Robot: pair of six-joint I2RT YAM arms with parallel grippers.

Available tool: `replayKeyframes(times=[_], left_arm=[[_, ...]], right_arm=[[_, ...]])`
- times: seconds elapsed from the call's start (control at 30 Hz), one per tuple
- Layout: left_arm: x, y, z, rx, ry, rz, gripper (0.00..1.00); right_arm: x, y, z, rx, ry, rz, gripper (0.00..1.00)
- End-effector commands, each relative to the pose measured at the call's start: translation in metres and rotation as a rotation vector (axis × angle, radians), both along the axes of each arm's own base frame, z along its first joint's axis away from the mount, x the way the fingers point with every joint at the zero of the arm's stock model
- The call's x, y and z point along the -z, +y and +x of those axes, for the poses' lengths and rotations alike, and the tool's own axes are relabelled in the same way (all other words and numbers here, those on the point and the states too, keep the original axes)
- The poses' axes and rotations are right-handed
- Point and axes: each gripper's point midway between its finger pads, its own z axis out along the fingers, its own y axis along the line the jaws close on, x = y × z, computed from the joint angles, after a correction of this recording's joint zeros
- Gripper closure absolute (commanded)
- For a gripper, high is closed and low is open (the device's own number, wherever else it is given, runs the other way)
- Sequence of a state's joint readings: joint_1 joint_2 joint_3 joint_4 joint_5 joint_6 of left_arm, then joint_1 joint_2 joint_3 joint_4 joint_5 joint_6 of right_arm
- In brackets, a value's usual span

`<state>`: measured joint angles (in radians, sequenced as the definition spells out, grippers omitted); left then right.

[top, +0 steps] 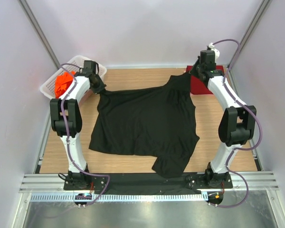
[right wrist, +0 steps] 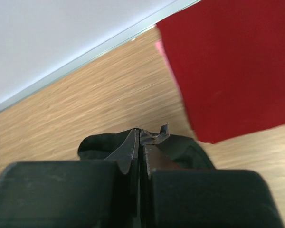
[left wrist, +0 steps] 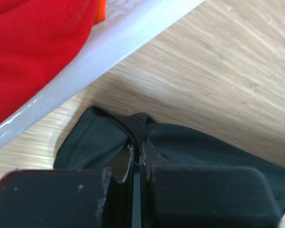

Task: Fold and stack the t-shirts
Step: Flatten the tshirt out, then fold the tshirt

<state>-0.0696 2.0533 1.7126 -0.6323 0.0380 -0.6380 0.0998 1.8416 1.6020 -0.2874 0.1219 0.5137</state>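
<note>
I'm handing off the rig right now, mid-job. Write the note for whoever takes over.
Left gripper: shut on the far left corner of the black t-shirt, beside the basket.
Right gripper: shut on its far right corner, beside the dark red shirt.
Done: the dark red shirt looks folded, far right.
Left: fold and stack the black t-shirt; orange-red shirts wait in the basket.

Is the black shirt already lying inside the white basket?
No, the black shirt lies spread on the table, outside the basket.
</note>
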Motion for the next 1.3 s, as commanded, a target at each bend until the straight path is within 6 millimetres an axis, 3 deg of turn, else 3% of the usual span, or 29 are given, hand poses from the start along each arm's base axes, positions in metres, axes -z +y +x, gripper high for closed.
replayKeyframes(times=[0.0, 0.3, 0.53, 0.57, 0.77, 0.9, 0.93, 1.07, 1.27], left_arm=[[-0.001, -0.004, 0.005, 0.057, -0.006, -0.051, 1.00], [-0.009, -0.023, 0.025, 0.141, -0.070, -0.194, 0.98], [-0.011, -0.020, 0.016, 0.145, -0.053, -0.183, 1.00], [-0.011, -0.020, 0.014, 0.148, -0.052, -0.181, 1.00], [-0.010, -0.009, -0.009, 0.143, 0.005, -0.122, 1.00], [-0.014, 0.000, -0.026, 0.137, 0.022, -0.077, 1.00], [-0.018, 0.002, -0.029, 0.135, 0.015, -0.066, 1.00], [-0.013, 0.010, -0.050, 0.126, 0.071, -0.031, 1.00], [0.009, 0.011, -0.067, 0.132, 0.151, -0.028, 1.00]], right_arm=[[-0.062, -0.048, -0.019, 0.139, -0.115, -0.067, 0.99], [-0.032, -0.023, -0.025, 0.032, -0.040, 0.021, 0.99], [-0.008, -0.010, -0.042, -0.007, 0.070, 0.037, 0.99], [-0.013, -0.010, -0.046, -0.007, 0.066, 0.040, 0.99], [-0.005, -0.012, -0.085, 0.028, 0.138, 0.055, 0.99], [-0.003, -0.011, -0.125, 0.036, 0.196, 0.071, 0.99], [0.007, -0.011, -0.135, 0.034, 0.223, 0.072, 0.99], [0.012, -0.012, -0.167, 0.035, 0.251, 0.081, 0.99], [0.045, -0.004, -0.201, -0.006, 0.353, 0.108, 0.99]])
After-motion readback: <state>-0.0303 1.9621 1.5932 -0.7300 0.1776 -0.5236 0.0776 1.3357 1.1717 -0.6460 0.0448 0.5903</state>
